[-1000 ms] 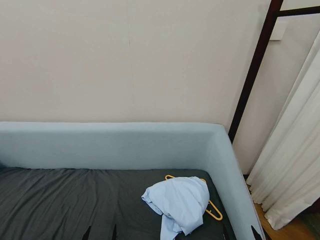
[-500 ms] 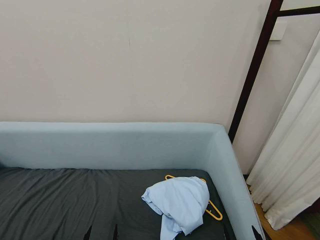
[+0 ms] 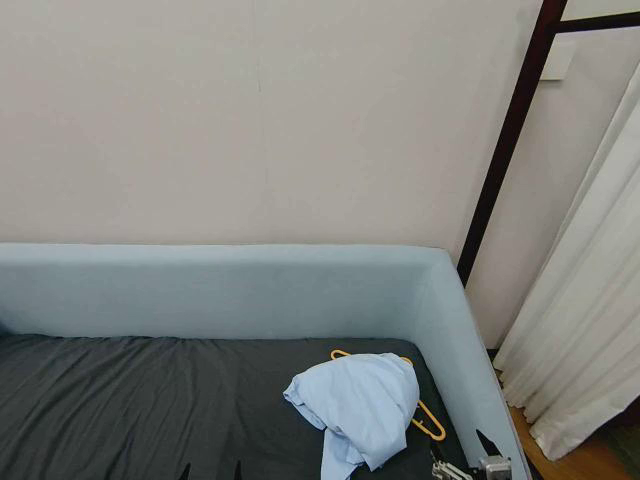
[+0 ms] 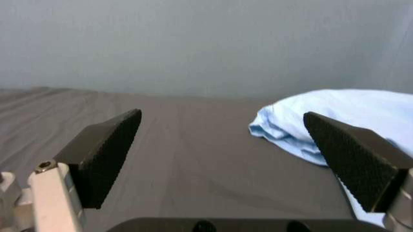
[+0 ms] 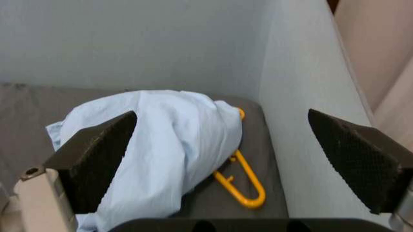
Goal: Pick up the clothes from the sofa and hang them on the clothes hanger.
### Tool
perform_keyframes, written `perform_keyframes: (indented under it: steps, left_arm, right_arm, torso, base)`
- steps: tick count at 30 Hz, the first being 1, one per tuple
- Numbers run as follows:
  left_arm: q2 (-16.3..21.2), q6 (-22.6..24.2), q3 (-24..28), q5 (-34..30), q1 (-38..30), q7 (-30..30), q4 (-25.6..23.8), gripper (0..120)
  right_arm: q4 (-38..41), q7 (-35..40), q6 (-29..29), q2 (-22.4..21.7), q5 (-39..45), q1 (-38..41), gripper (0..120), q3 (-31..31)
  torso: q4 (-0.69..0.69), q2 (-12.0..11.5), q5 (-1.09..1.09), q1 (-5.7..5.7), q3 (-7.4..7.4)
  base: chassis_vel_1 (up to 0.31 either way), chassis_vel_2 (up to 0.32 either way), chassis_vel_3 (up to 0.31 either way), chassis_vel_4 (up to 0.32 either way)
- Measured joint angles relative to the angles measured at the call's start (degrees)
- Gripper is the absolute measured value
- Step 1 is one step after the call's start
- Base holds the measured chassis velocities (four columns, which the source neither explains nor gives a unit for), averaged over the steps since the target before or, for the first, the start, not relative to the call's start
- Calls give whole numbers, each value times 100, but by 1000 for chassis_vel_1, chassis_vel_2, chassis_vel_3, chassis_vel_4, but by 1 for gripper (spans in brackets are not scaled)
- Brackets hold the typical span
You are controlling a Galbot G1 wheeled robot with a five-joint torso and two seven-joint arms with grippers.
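My R gripper [image 5: 221, 121] has crept fwd vs. 1 s ago and is released wide. The crumpled light-blue cloth shirt [image 3: 358, 405], lying over a yellow plastic hanger [image 3: 431, 426], is just ahead of it on the light-blue padded sofa [image 3: 440, 300]. L gripper [image 4: 223, 118] is released too. I judge the grasp is close.

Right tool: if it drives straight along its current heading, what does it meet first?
Probably the crumpled light blue shirt on the sofa seat: the open right tool is centred on its edge, yellow hanger just beside. Depth is unclear.
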Motion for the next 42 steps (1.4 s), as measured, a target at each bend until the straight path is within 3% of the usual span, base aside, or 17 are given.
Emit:
perform_keyframes:
  steps: [7, 11, 16, 27, 42]
  left_arm:
    - [-33, -5, -18, -45, 81, 23, -9, 99]
    - [-48, -5, -66, -48, 149, 26, -83, 99]
    - [-85, -5, -81, -36, 236, 36, -98, 98]
    - [-172, -30, -94, 67, 386, 30, -90, 98]
    - [-226, -91, -126, 38, 370, -9, -78, 99]
  right_arm:
    - [-355, -3, -559, -479, 190, 832, 100, -514]
    - [-922, 60, -885, -891, 501, 1709, 100, -1283]
    - [-1455, 148, -1163, -1103, 878, 2567, 100, -2055]
    - [-3067, 449, -1465, -677, 881, 4249, 100, -3288]
    - [-4263, 724, -1827, -359, 689, 5266, 100, -4037]
  torso:
    - [1, 0, 2, 0, 1]
    - [0, 0, 1, 0, 1]
    - [0, 0, 0, 0, 0]
    - [-1, 0, 0, 0, 0]
    - [1, 0, -1, 0, 0]
  base:
    - [0, 0, 0, 0]
    - [0, 0, 0, 0]
    - [0, 0, 0, 0]
    - [0, 0, 0, 0]
    - [0, 0, 0, 0]
